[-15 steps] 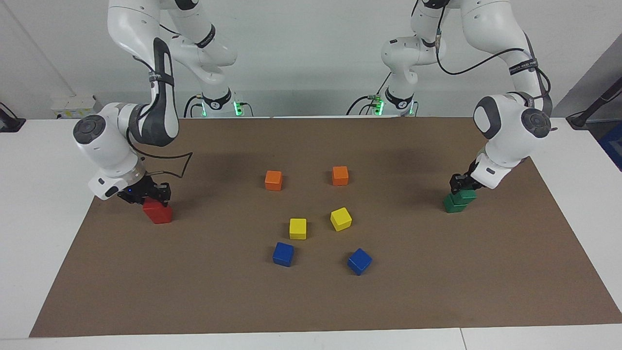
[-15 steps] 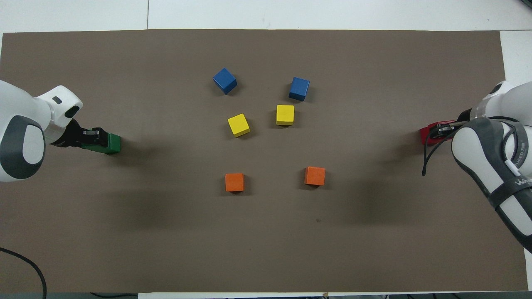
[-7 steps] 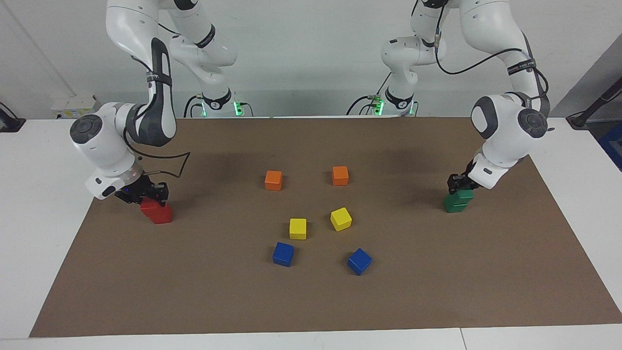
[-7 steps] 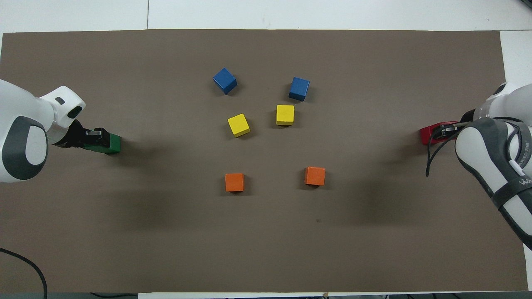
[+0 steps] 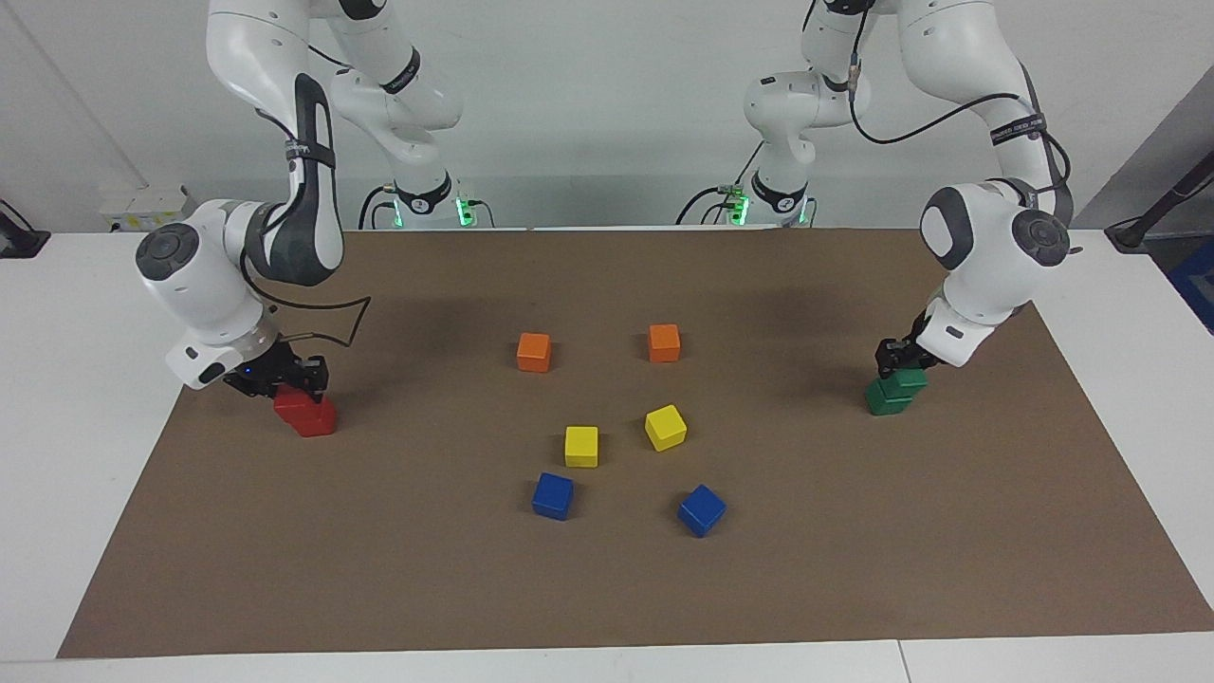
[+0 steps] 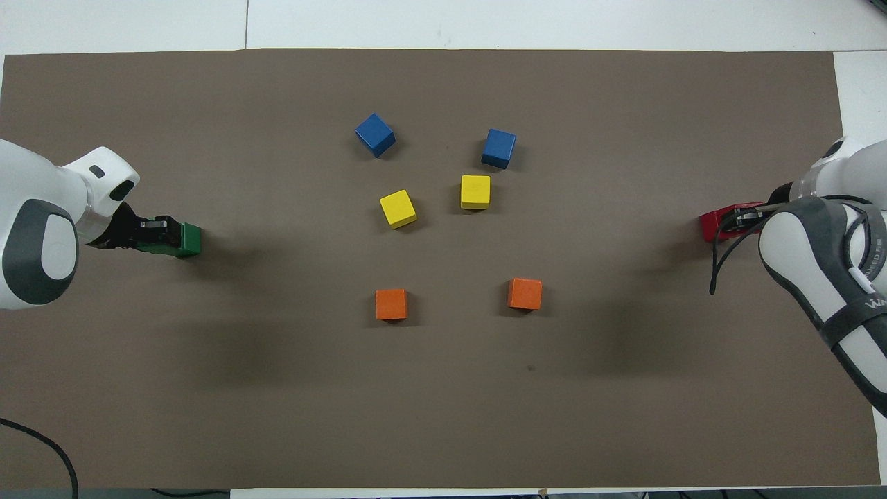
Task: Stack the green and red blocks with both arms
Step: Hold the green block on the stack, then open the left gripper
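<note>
At the right arm's end of the table, my right gripper (image 5: 296, 387) is shut on a red block (image 5: 292, 402). It holds that block on, and slightly offset from, a second red block (image 5: 318, 420) on the mat. At the left arm's end, my left gripper (image 5: 901, 365) is shut on a green block (image 5: 909, 380), which rests offset on a second green block (image 5: 885, 399). In the overhead view the red pair (image 6: 712, 225) and the green pair (image 6: 186, 239) show partly under the grippers.
A brown mat (image 5: 854, 531) covers the table. In the middle lie two orange cubes (image 5: 534, 352) (image 5: 664, 342), two yellow cubes (image 5: 581, 446) (image 5: 666, 427) and two blue cubes (image 5: 553, 496) (image 5: 702, 510), all apart from both stacks.
Both grippers shifted slightly with their upper blocks. The upper red block now sits more offset toward the right arm's end of the table. The upper green block moved over the lower one and back.
</note>
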Controlling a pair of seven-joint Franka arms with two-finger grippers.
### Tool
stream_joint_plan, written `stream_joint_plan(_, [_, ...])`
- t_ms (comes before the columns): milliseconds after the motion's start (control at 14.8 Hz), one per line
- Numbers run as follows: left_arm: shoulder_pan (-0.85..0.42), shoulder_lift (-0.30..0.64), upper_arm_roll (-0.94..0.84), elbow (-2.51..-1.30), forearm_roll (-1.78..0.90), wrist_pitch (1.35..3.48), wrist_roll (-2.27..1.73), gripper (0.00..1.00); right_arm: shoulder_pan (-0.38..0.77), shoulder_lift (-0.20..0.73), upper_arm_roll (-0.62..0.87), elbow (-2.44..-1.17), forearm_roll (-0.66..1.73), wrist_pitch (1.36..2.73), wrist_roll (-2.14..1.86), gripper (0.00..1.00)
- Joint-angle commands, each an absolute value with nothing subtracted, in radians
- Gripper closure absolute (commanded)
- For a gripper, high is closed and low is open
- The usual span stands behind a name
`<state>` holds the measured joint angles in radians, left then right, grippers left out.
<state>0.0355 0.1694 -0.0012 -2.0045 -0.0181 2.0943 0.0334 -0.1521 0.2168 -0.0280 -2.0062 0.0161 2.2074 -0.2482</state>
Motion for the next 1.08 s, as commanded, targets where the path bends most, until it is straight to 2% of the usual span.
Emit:
stream_joint_plan(0, [0.041, 0.132, -0.002, -2.052, -0.021, 2.125, 0.032, 1.00, -0.166, 0.201, -0.018, -2.042, 0.012, 2.233, -0.272, 1.00])
stream_joint_plan(135, [0.041, 0.132, -0.002, -2.052, -0.021, 2.125, 0.032, 1.00, -0.161, 0.201, -0.018, -2.045, 0.012, 2.233, -0.270, 1.00])
stream_joint_plan(202, [0.041, 0.132, -0.002, -2.052, -0.021, 2.126, 0.032, 0.83, -0.160, 0.201, -0.018, -2.045, 0.012, 2.233, -0.270, 1.00])
stream_joint_plan(269, [0.040, 0.132, -0.002, -2.056, -0.021, 2.128, 0.032, 0.30, -0.161, 0.201, -0.018, -2.045, 0.014, 2.233, -0.270, 1.00])
stream_joint_plan(337, [0.040, 0.132, -0.002, -2.057, -0.021, 2.132, 0.034, 0.00, -0.161, 0.201, -0.018, -2.045, 0.012, 2.233, -0.270, 1.00])
stream_joint_plan(741, [0.043, 0.133, -0.002, -2.043, -0.020, 2.114, 0.061, 0.00, -0.158, 0.201, -0.018, -2.045, 0.012, 2.233, -0.268, 1.00])
stream_joint_plan(1010, [0.034, 0.130, -0.002, -1.921, -0.020, 1.966, 0.055, 0.00, -0.156, 0.201, -0.017, -2.045, 0.012, 2.235, -0.268, 1.00])
